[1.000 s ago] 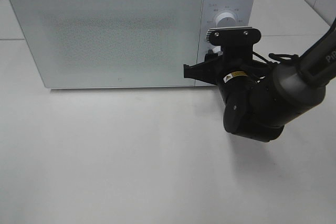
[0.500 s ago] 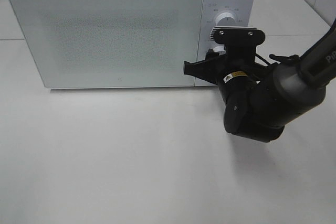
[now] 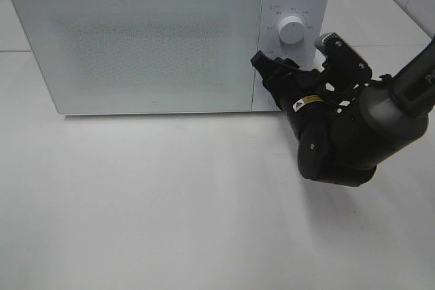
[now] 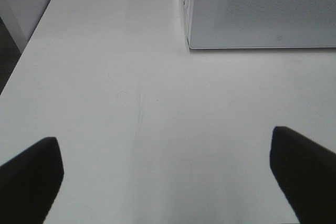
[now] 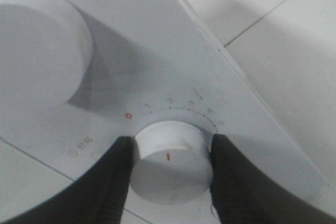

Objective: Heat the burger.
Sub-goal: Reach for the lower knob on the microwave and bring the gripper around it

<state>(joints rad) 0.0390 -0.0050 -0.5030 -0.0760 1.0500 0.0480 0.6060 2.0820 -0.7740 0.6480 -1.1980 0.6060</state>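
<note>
Clamping the small white round timer knob (image 5: 173, 177) from two sides, our right claw (image 5: 171, 153) is closed on it, with one black finger (image 5: 113, 182) against each flank. The knob's red line (image 5: 167, 156) seems to point among the low numbers, away from the red zero (image 5: 127, 114). This knob sits low on the control panel of the white box-shaped microwave (image 3: 156, 45). Our left claw (image 4: 168, 174) hangs with jaws wide apart over the white table (image 4: 131, 103), near the microwave's front corner on the door side. The burger we cannot see. The microwave door is shut, so we judge it is inside. The smooth knob may slip between the fingers, or too much twist may set too long a time.
</note>
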